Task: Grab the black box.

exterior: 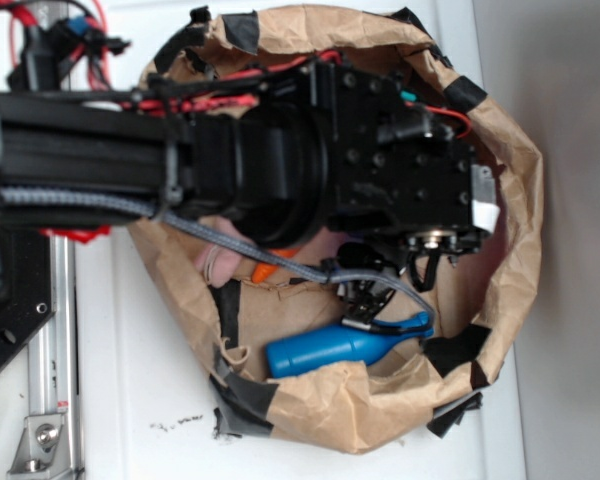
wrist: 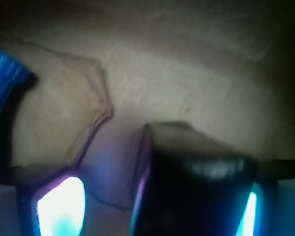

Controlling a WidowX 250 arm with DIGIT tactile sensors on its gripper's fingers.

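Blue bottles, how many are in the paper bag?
1. The blue bottle lies on its side near the bag's lower edge in the exterior view. The arm covers much of the bag, so more could be hidden.

Glossy black box; crinkled matt brown paper bag.

White tabletop, grey wall along the right side, silver metal rail at lower left, soft even light
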